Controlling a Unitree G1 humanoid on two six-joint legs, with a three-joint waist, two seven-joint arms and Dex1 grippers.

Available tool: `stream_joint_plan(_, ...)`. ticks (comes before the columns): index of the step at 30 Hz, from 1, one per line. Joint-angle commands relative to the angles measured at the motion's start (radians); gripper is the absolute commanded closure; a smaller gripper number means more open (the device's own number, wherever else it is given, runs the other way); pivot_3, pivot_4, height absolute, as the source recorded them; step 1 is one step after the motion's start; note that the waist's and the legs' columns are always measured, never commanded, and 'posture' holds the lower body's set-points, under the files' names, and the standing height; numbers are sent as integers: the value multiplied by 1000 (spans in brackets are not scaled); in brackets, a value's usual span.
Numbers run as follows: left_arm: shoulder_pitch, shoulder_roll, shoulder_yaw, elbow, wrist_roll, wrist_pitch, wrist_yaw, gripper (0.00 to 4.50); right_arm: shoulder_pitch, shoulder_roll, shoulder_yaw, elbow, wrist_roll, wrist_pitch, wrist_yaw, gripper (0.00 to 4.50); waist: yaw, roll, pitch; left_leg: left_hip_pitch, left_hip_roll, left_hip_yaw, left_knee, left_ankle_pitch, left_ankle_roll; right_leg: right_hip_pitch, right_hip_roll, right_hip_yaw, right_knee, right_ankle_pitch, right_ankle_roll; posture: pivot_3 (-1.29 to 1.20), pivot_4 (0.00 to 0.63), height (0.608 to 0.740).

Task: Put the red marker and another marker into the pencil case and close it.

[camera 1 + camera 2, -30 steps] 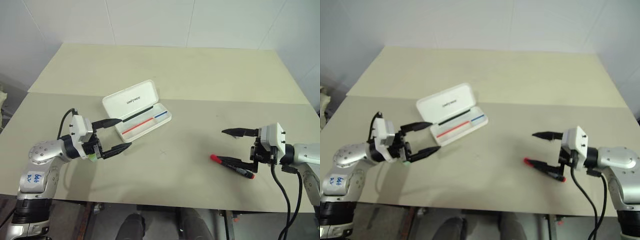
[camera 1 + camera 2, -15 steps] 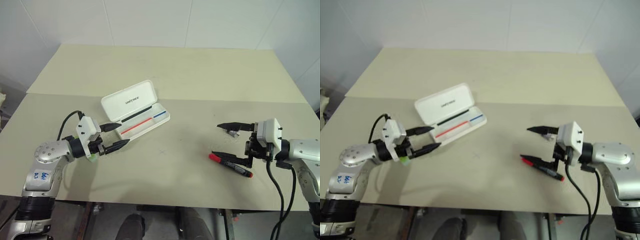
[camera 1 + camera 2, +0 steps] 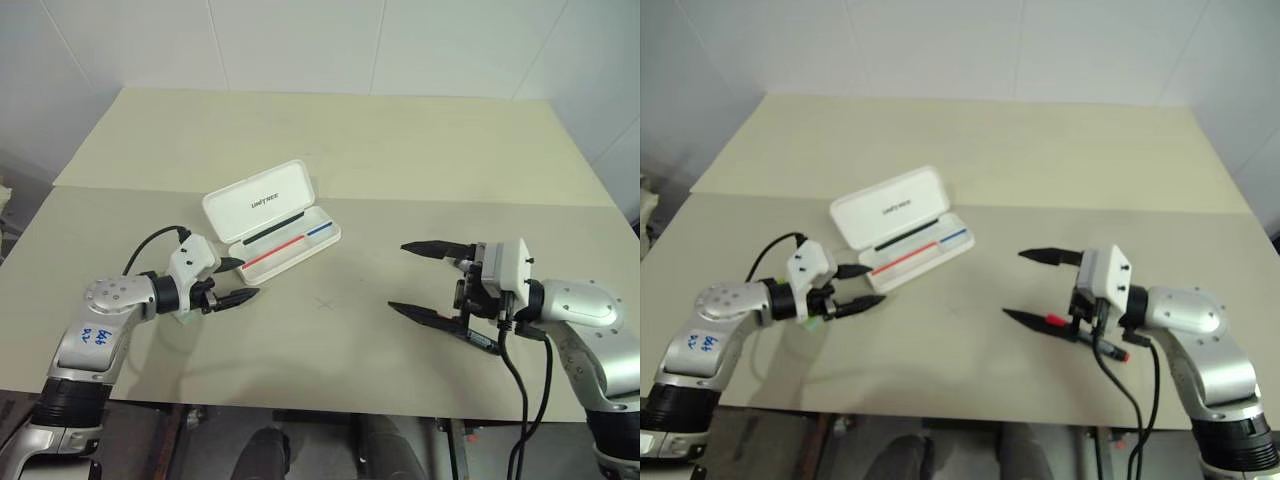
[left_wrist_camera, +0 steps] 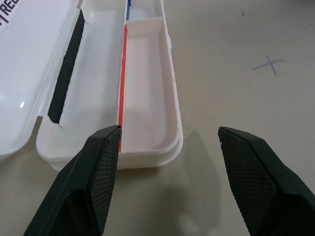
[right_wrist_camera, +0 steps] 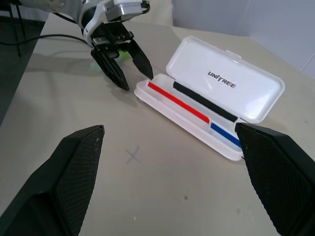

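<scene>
Beside open pencil case [image 3: 272, 218] edge, L hand [image 3: 232, 281] apart.

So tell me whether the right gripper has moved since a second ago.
Yes. The right gripper has slid left along the table, nearer the open pencil case, its fingers now standing over the red marker.

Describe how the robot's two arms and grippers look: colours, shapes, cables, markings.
Both arms are silver-grey metal with rounded joint housings. Each ends in a white boxy wrist block carrying two black, tapered fingers with textured pads. The left gripper has a thin black cable looping behind it, and blue handwriting marks that forearm. A thicker black cable hangs below the right gripper.
</scene>
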Motion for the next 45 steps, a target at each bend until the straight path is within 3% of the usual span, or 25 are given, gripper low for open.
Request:
stream_joint_plan(1,-34,32,-11,-5,9,15,-29,1261,4,17,-1,-60,-2,-6,-43,0,0,0,0,0,0,0,0,0,0,0,0,0,0,0,0,0,150,740)
stream_joint_plan(18,-234,83,-165,126,115,13,-179,1261,10,91,32,-132,-23,-9,-169,0,0,0,0,0,0,0,0,0,0,0,1,0,0,0,0,0,150,740)
stream_joint_plan(28,-260,85,-200,147,144,26,-228,1261,-9,92,24,-143,-15,0,-192,0,-1,0,0,-1,0,0,1,0,0,0,1,0,1,0,0,0,150,740)
stream_joint_plan(31,-262,88,-210,152,155,31,-239,1873,-15,92,24,-144,-12,4,-196,0,-2,0,0,0,0,0,1,0,0,0,1,0,1,0,0,0,150,740)
stream_joint_plan(39,-262,95,-240,164,195,11,-269,4490,-41,94,26,-148,-7,21,-202,0,-2,0,0,0,0,0,1,0,0,0,1,0,1,0,0,0,150,740)
stream_joint_plan(45,-261,95,-248,165,201,-16,-292,4490,-54,90,19,-149,2,32,-200,0,-1,0,0,0,0,0,1,0,0,0,1,0,2,0,0,0,150,740)
